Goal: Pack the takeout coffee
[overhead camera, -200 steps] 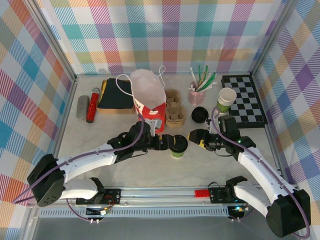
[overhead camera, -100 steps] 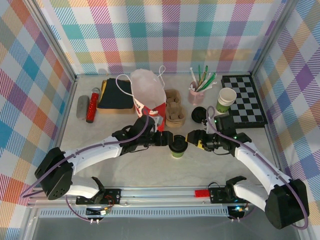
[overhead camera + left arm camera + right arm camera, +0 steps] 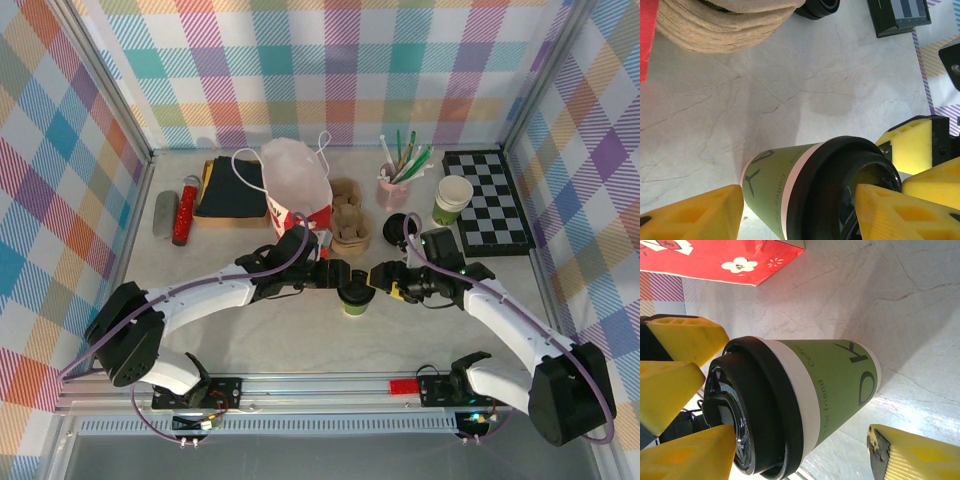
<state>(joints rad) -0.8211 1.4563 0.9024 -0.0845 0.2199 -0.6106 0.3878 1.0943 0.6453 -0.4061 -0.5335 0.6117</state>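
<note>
1. Your coffee cup (image 3: 354, 297) stands upright on the table (image 3: 200, 262), just in front of the red bag (image 3: 297, 190) and the stacked cardboard carriers (image 3: 350, 226), with both arms crowding it.
2. The left gripper (image 3: 800, 195) has its fingers apart, one on each side of the cup. A sliver of table shows beside the cup wall, so nothing is clamped.
3. The right gripper (image 3: 801, 435) is spread too, aimed at the cup from the opposite side and holding nothing.
4. The two arms' yellow fingertips sit just beside each other at the lid. If you close in carelessly, they will likely knock together or tip the cup.
5. A squeeze at the lid's rim could pop the lid off or crush the paper.
6. The pale marbled tabletop looks smooth, so a one-sided push may slide the cup.
7. Plaid walls (image 3: 330, 70) box in the table. The straw cup (image 3: 392, 190) and the chessboard (image 3: 490, 205) stand close together at the back.
</note>
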